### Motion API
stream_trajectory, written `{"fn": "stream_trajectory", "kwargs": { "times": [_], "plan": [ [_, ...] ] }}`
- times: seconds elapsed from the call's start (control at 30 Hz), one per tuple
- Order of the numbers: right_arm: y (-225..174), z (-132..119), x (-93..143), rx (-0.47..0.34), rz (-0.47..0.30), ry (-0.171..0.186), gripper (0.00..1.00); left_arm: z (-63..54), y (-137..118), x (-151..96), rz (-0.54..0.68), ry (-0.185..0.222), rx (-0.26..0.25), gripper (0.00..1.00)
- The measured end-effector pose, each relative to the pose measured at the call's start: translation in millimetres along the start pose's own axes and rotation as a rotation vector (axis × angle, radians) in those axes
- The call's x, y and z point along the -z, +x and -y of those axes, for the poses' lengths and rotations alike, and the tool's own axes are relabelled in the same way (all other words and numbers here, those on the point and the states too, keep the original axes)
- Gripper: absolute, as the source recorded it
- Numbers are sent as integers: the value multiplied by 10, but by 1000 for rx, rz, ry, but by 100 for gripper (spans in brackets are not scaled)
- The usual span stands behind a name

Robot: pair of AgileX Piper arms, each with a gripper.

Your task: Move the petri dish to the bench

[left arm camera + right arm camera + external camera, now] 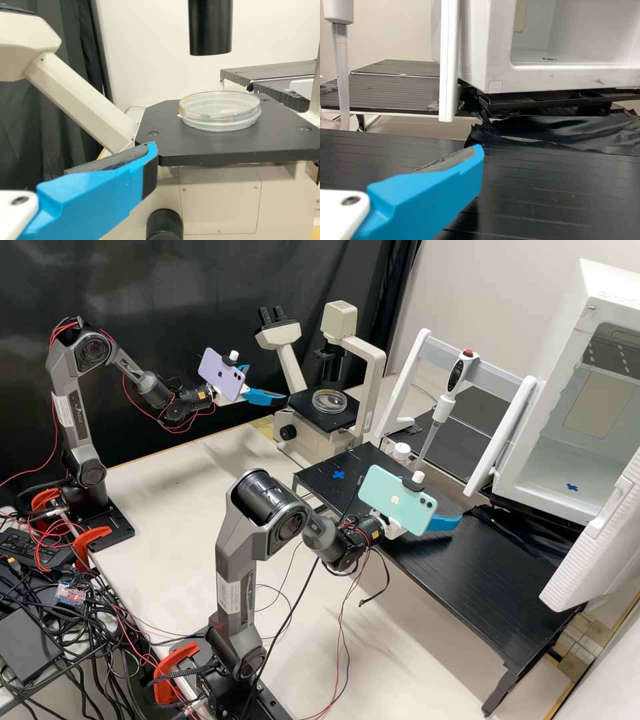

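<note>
cylinder (pixel 210 30) over petri dish (pixel 220 120) on microscope (pixel 220 200)

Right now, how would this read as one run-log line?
Clear round plastic petri dish: on flat black microscope stage | left end effector: near stage | right end effector: over black ridged bench | transfer: not yet done
</note>
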Motion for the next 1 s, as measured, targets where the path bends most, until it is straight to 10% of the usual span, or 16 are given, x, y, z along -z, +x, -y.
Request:
{"fn": "stream_trajectory", "kwargs": {
  "times": [0.53, 1.0],
  "plan": [
    [-59, 44, 51, 6, -10, 4, 100, 0, 0, 0, 0, 0, 0, 100],
    [-352, 493, 728, 109, -260, -95, 100, 0, 0, 0, 0, 0, 0, 100]
  ]
}}
